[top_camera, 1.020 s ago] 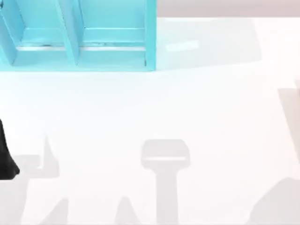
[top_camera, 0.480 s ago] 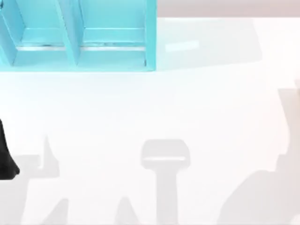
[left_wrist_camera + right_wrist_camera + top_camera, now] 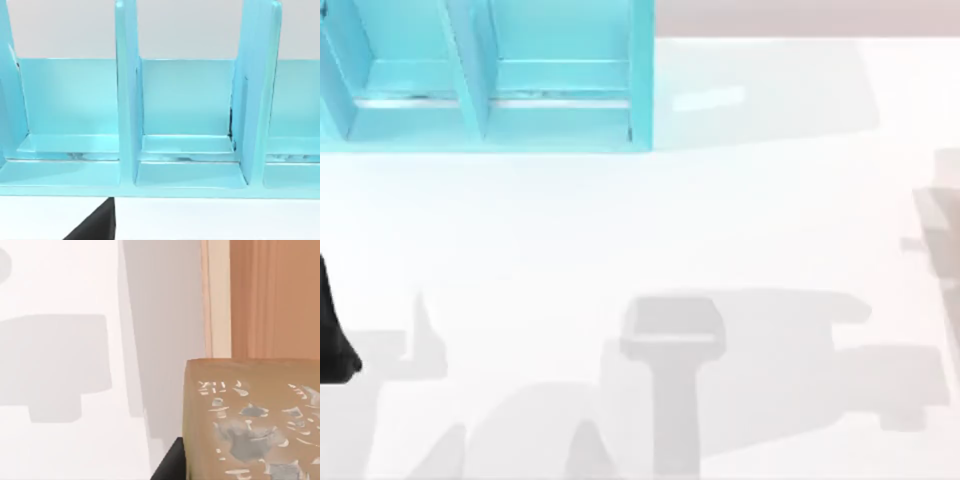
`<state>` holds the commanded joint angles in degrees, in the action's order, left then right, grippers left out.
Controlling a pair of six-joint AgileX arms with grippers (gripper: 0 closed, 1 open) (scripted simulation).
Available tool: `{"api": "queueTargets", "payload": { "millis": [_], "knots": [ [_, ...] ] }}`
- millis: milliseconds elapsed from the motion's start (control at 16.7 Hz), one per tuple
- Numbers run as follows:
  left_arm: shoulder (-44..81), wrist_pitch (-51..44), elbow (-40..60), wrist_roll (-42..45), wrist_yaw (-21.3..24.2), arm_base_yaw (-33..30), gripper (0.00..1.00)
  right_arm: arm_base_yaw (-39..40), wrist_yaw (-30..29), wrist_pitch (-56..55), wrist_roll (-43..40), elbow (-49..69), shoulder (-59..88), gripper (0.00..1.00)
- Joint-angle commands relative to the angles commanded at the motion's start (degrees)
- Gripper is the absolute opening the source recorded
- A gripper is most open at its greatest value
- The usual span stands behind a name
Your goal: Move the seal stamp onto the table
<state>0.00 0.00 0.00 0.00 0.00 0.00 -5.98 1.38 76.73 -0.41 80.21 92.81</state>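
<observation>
The seal stamp (image 3: 250,425), a tan-brown block with pale flecked marks on its face, looms close in the right wrist view, above the white table (image 3: 60,440). One dark finger (image 3: 169,464) of my right gripper lies against its side, and the gripper is shut on it. A pale shape (image 3: 948,200) pokes in at the top view's right edge, with a broad shadow (image 3: 770,370) reaching left across the table (image 3: 650,220). My left arm (image 3: 332,340) rests at the left edge. A dark part of the left gripper (image 3: 95,227) faces the shelf.
The turquoise-blue shelf unit (image 3: 485,75) with upright dividers stands at the table's back left; the left wrist view looks into its compartments (image 3: 187,150). Beyond the table's edge the right wrist view shows an orange-brown floor (image 3: 275,295).
The pale shape at the right edge has come further in, and the right-hand shadow has spread leftward across the front of the table. The left arm has not moved.
</observation>
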Motion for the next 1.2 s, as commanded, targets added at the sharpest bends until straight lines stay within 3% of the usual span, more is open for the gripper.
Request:
{"api": "queueTargets", "payload": {
  "millis": [180,600,1200],
  "knots": [
    [0.0,0.0,0.0,0.0,0.0,0.0,1.0,5.39,-1.23,5.01,0.7,0.55,-4.05,0.0],
    [0.0,0.0,0.0,0.0,0.0,0.0,1.0,6.75,-1.35,4.94,1.84,0.75,-3.57,0.0],
    [0.0,0.0,0.0,0.0,0.0,0.0,1.0,29.31,-1.46,-9.7,24.72,8.67,19.29,0.0]
  ]
}}
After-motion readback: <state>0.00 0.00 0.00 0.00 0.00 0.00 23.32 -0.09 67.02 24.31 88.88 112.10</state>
